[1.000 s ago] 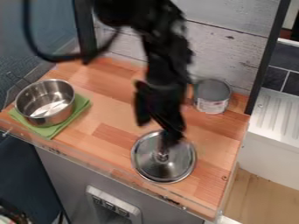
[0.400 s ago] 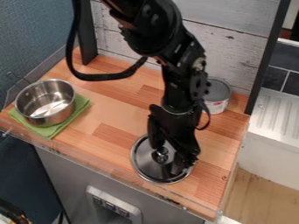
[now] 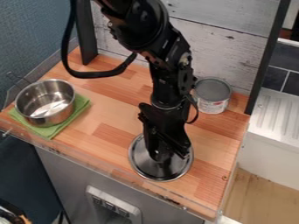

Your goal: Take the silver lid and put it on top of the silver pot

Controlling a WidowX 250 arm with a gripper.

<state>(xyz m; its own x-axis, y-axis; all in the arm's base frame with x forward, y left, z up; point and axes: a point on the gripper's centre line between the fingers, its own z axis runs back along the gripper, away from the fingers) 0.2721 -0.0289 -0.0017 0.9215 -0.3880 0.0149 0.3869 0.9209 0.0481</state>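
The black gripper (image 3: 161,156) hangs over the silver lid (image 3: 163,173), its fingers shut on the knob at the lid's middle and hiding most of it. That lid lies on the wooden counter near the front edge, right of centre. At the left, the silver pot (image 3: 62,107) stands uncovered on a folded green cloth (image 3: 53,130), its shiny inside in view.
A grey-topped can (image 3: 212,94) stands at the back right, close behind the arm. The wooden counter (image 3: 108,111) has a clear low barrier along its front edge. White boards rise behind, and a white sink unit (image 3: 274,118) is beyond the right side.
Over the lid, the gripper has shifted left and its fingers have come together around the knob. The lid has moved very slightly left. The pot, cloth and can have stayed where they were.
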